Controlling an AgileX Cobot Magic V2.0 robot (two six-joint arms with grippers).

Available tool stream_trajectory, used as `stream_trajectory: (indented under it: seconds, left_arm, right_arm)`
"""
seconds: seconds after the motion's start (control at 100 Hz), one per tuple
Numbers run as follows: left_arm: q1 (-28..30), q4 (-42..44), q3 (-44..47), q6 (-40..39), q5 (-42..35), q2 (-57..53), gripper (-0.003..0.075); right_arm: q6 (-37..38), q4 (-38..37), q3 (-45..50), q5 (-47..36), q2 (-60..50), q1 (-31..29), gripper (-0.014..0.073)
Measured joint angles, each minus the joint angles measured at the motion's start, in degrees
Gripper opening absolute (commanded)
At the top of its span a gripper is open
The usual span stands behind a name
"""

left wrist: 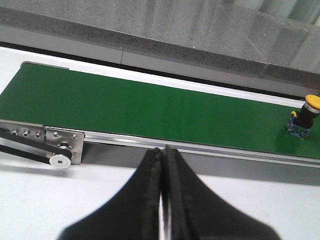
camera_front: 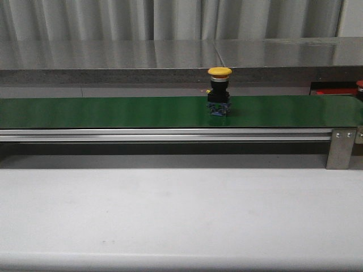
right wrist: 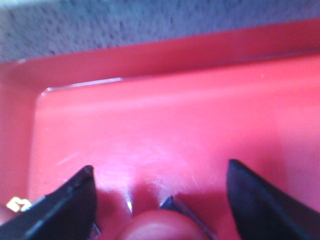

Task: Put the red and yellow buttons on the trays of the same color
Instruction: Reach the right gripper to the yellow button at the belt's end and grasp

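Note:
A yellow-capped button (camera_front: 219, 90) stands upright on the green belt (camera_front: 113, 111); the left wrist view shows the yellow button (left wrist: 305, 116) far off along the belt. My left gripper (left wrist: 163, 152) is shut and empty, over the white table well back from the belt's rail. My right gripper (right wrist: 160, 166) is open low over the red tray (right wrist: 165, 115). The rounded red button (right wrist: 161, 227) sits between its spread fingers, touching neither that I can see. In the front view only a sliver of the red tray (camera_front: 336, 91) and a red piece (camera_front: 359, 85) show at the right edge.
The belt's aluminium rail (camera_front: 164, 135) and end bracket (camera_front: 341, 148) run across the front. A grey ledge (camera_front: 170, 73) rises behind the belt. White tabletop (camera_front: 170, 215) lies in front. The belt's drive pulley (left wrist: 61, 160) is beyond my left gripper, off to the left.

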Motion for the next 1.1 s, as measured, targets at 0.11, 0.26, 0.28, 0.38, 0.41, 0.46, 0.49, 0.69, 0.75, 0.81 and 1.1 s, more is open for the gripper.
stream_trajectory:
  seconds: [0.11,0.26,0.28,0.38,0.41,0.46,0.49,0.69,0.75,0.81,1.1]
  left_arm:
    - [0.0,0.0,0.0,0.0,0.0,0.0,-0.0019]
    - [0.0,0.0,0.0,0.0,0.0,0.0,-0.0019]
    - [0.0,0.0,0.0,0.0,0.0,0.0,-0.0019]
    - [0.0,0.0,0.0,0.0,0.0,0.0,-0.0019]
    - [0.0,0.0,0.0,0.0,0.0,0.0,-0.0019]
    - [0.0,0.0,0.0,0.0,0.0,0.0,-0.0019]
    - [0.0,0.0,0.0,0.0,0.0,0.0,-0.0019]
    - [0.0,0.0,0.0,0.0,0.0,0.0,-0.0019]
    - [0.0,0.0,0.0,0.0,0.0,0.0,-0.0019]
    - [0.0,0.0,0.0,0.0,0.0,0.0,-0.0019]
    - [0.0,0.0,0.0,0.0,0.0,0.0,-0.0019]
  right_arm:
    - [0.0,0.2,-2.0,2.0,0.0,-0.3,0.0596]
    - [0.0,0.2,-2.3,4.9,-2.1,-1.3,0.0596]
    - [0.0,0.2,-2.3,5.2,-2.6,-1.5,0.0596]
    - [0.3,0.3,-2.3,7.7,-5.6,-2.2,0.0596]
    - [0.3,0.4,-2.3,8.5,-6.8,-2.2,0.0596]
    - [0.6,0.6,-2.4,9.8,-8.5,-2.4,0.0596]
    - [0.6,0.7,-2.4,10.6,-9.4,-2.6,0.0596]
    - [0.6,1.3,-2.2,15.9,-15.9,-2.2,0.0596]
    - [0.6,1.3,-1.0,17.0,-18.0,-1.8,0.0596]
    - [0.6,1.3,1.3,17.6,-20.8,-1.0,0.0596]
    - [-3.2,1.2,20.3,18.1,-35.5,7.3,0.0596]
